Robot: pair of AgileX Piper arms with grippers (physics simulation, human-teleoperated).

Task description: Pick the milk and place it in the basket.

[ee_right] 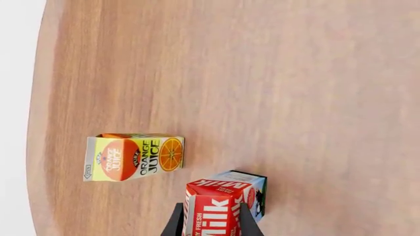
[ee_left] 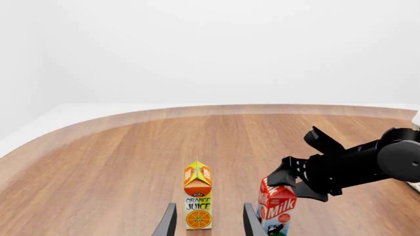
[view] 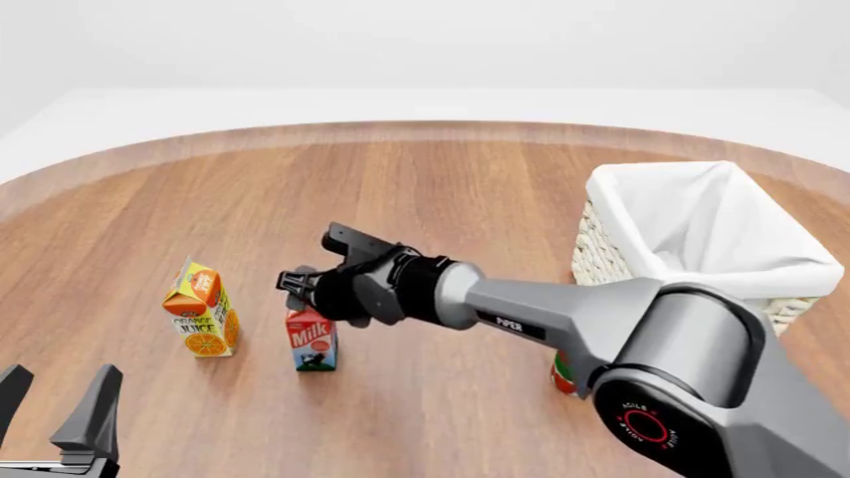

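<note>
right arm (view: 558, 314) stretched leftward | fingers (ee_right: 176, 223) astride milk (view: 313, 344) top, grip unclear | left fingers (view: 94, 403) apart

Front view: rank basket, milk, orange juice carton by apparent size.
1. basket, by far the largest.
2/3. orange juice carton and milk: near alike; the milk's top is hidden by the right gripper, so no ranking.
</note>
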